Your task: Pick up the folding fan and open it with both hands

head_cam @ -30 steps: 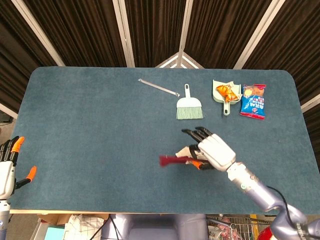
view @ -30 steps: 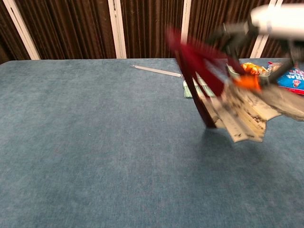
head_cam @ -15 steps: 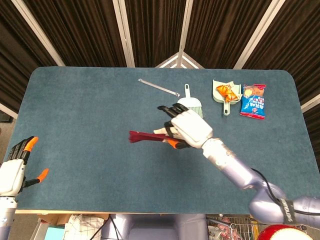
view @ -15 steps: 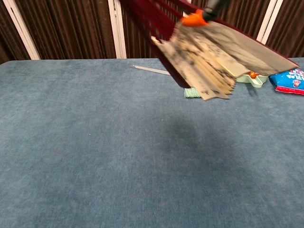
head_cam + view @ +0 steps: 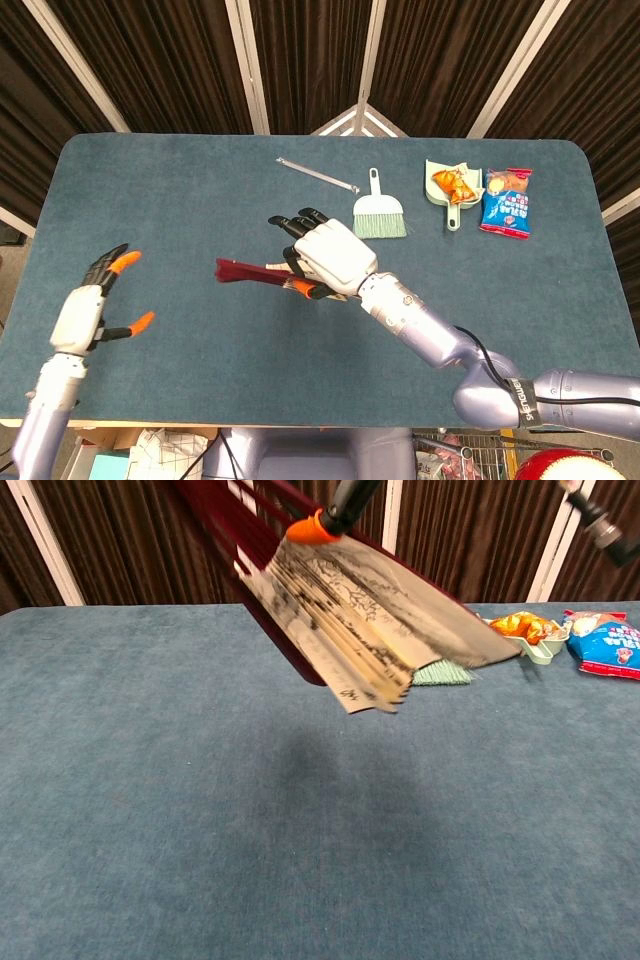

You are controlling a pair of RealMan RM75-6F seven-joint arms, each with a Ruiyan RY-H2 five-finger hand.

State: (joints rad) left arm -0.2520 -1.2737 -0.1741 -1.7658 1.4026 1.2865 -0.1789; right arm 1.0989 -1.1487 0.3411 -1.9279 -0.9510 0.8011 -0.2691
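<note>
Toward the far right of the table, we are seeing a pale green dustpan holding an orange snack packet, with a blue snack bag just beside it and a small green brush nearby. Above the table's middle, our right hand is gripping the folding fan, which is lifted clear of the surface and partly spread, its printed leaf showing in the chest view. At the near left edge, our left hand is hovering with fingers spread apart, holding nothing.

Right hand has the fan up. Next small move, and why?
Probably bring the left hand in toward the folding fan. The right hand holds it above the table, only partly spread, while the left hand is open and well apart from it.
</note>
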